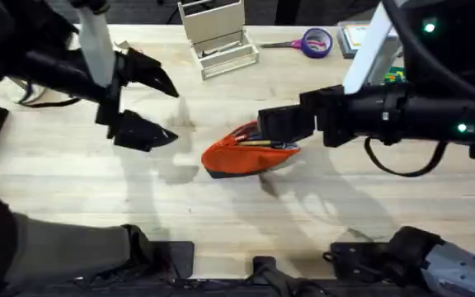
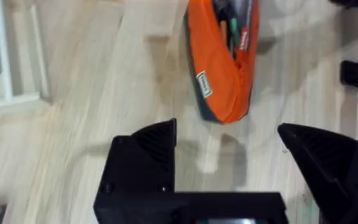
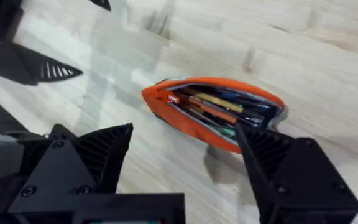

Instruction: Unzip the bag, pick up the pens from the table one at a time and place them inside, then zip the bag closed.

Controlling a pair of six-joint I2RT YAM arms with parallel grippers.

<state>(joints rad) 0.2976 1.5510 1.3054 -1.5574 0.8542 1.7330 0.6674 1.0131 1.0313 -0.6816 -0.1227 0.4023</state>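
Your bag (image 1: 246,153) lies mid-desk, unzipped, pens (image 3: 219,107) already inside. It's soft, light fabric that will slide and bunch, so pin one end and pull the zip tab. Left gripper (image 1: 151,107) and right gripper (image 3: 185,162) both gape, empty.

The desk (image 1: 320,206) is pale wood with a visible plank grain and a smooth, faintly satin finish, while the bag (image 1: 246,157) lying on it is matt orange woven cloth with a darker underside and a small sewn fabric label on its side, its open mouth showing the smooth orange and yellowish-tan barrels of the pens (image 3: 219,106). The left tool (image 1: 151,103) and the right tool (image 1: 279,124) are matt black moulded plastic, the inner faces of the fingers (image 3: 55,70) finely ribbed. Behind them, the white organiser (image 1: 217,37) looks like smooth painted or plastic sheet, and the scissors (image 1: 312,41) have glossy purple plastic handles.
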